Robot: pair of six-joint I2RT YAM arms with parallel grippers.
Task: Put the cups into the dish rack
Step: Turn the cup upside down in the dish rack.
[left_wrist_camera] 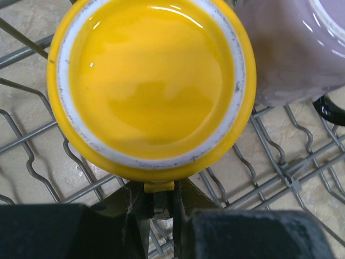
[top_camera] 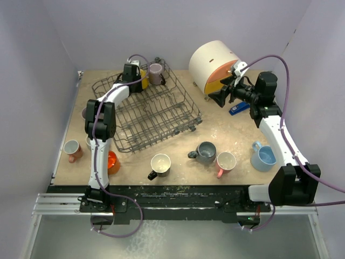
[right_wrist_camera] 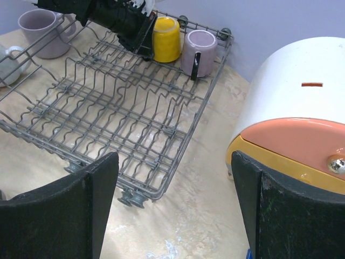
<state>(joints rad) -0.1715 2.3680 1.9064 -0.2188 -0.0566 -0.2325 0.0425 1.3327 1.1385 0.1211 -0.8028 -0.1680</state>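
Nearest the overhead camera, both arm bases sat at the counter's [top_camera: 226,127] near edge. Loose mugs lay along the front: an orange mug [top_camera: 111,161], a white mug [top_camera: 160,163], a grey mug [top_camera: 206,152], a pink-handled mug [top_camera: 226,162] and a light blue mug [top_camera: 264,156]. The dish rack [top_camera: 156,113] lay at the left rear, turned askew. The left hand [top_camera: 135,75] reached into its far corner, beside a yellow mug [top_camera: 144,81] and a mauve mug [top_camera: 156,74]. The right hand [top_camera: 220,96] hovered by the white cylinder [top_camera: 213,65].

From the left wrist, the dark fingers [left_wrist_camera: 54,232] filled the bottom edge, drawn together on the yellow mug's handle. That mug stood upside down on the rack wires, with the mauve mug just beside it.

From the right wrist, its fingers [right_wrist_camera: 59,210] stood wide apart over bare counter and gripped nothing. Beyond them, the yellow and mauve mugs sat side by side in the rack's far corner, and the cylinder lay to the right.
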